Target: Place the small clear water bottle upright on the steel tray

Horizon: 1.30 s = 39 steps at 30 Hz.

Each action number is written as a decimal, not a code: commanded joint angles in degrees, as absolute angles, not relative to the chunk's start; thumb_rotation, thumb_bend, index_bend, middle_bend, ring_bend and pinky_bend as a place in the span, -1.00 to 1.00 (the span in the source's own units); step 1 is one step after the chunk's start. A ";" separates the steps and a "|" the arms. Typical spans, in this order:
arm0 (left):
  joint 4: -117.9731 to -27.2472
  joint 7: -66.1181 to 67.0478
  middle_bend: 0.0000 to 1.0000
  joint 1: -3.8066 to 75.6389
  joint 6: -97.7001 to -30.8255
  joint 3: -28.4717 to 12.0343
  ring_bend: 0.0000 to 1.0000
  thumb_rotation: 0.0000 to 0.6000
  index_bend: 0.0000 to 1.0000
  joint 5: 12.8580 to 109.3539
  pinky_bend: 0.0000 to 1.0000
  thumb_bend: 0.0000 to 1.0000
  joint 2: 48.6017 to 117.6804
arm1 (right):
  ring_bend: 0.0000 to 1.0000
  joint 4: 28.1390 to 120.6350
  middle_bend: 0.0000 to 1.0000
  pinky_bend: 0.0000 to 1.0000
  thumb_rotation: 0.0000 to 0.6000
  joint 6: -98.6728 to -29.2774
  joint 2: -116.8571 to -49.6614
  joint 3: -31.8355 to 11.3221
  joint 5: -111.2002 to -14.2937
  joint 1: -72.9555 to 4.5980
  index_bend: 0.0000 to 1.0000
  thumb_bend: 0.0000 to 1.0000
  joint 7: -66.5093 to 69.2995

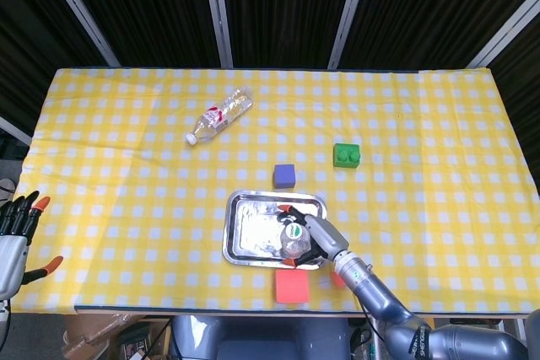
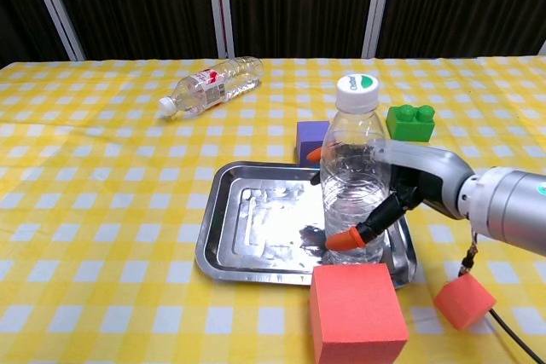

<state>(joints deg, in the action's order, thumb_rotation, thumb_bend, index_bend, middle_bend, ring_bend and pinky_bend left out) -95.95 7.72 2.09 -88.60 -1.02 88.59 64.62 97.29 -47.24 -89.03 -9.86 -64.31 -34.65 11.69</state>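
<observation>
1. Yellow-checked cloth covers the table (image 1: 126, 200), with dark slatted panels behind its far edge.
2. Our right hand (image 2: 401, 189) is open around the small clear water bottle (image 2: 354, 178) from the right side, fingers spread about the lower body with orange fingertips (image 2: 343, 239) showing at the near face; the head view shows the same hand (image 1: 314, 235) around the bottle, below its cap. It has opened and let go of the bottle.
3. We judge the side grasp kept the bottle's axis vertical, so the base could meet the metal flat.
4. That bottle stands upright with its white cap on top, its base at the right part of the steel tray (image 2: 230, 245); whether it rests fully on the tray floor we cannot tell.
5. The tray's raised rim would stop the bottle sliding off, though the tall, narrow shape could tip now that the fingers have let go.
6. Just near of the tray sits a red cube (image 2: 354, 313), and a smaller orange block (image 2: 463, 302) lies to its right under the forearm.
7. Just beyond the tray is a purple cube (image 2: 309, 135); a green brick (image 2: 409, 122) sits further right.
8. A second, larger bottle (image 2: 213, 84) lies on its side at the far left.
9. Our left hand (image 1: 15, 229) hangs off the table's left edge, fingers spread, holding nothing.
</observation>
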 commanded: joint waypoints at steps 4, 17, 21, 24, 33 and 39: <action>-95.93 8.20 -1.00 2.15 -88.40 -0.99 -1.00 1.00 -1.00 88.46 -1.00 -0.73 64.81 | -0.41 97.33 -0.68 -0.69 1.00 -47.15 -88.04 -10.03 -63.52 -34.45 -0.84 -0.87 12.06; -96.11 8.77 -1.00 2.11 -88.64 -0.78 -1.00 1.00 -1.00 89.07 -1.00 -0.73 64.95 | -0.58 96.56 -0.77 -0.73 1.00 -43.62 -78.52 -8.55 -64.44 -32.74 -0.92 -0.89 15.73; -96.13 9.51 -1.00 2.23 -88.28 -0.82 -1.00 1.00 -1.00 88.74 -1.00 -0.73 65.31 | -0.59 97.43 -0.77 -0.73 1.00 -42.96 -74.47 -7.80 -68.23 -31.18 -0.92 -0.89 20.17; -96.14 10.07 -1.00 2.36 -88.04 -0.75 -1.00 1.00 -1.00 88.84 -1.00 -0.73 65.54 | -0.60 97.49 -0.77 -0.73 1.00 -42.97 -71.73 -6.98 -71.33 -30.27 -0.92 -0.89 22.38; -96.09 9.58 -1.00 2.48 -87.98 -1.16 -1.00 1.00 -1.00 88.23 -1.00 -0.73 65.56 | -0.81 96.52 -0.78 -0.89 1.00 -54.11 -64.77 -5.51 -77.58 -24.74 -0.92 -0.90 18.95; -95.92 9.25 -1.00 2.56 -87.63 -1.20 -1.00 1.00 -1.00 87.80 -1.00 -0.73 65.38 | -0.96 95.10 -0.79 -1.00 1.00 -71.78 -64.37 -3.42 -81.30 -16.82 -0.92 -0.90 0.50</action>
<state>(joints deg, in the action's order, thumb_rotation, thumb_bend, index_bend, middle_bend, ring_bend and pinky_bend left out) -95.92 9.21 2.54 -87.65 -1.23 87.81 65.39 96.39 -60.37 -65.21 -5.14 -77.90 -22.75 11.90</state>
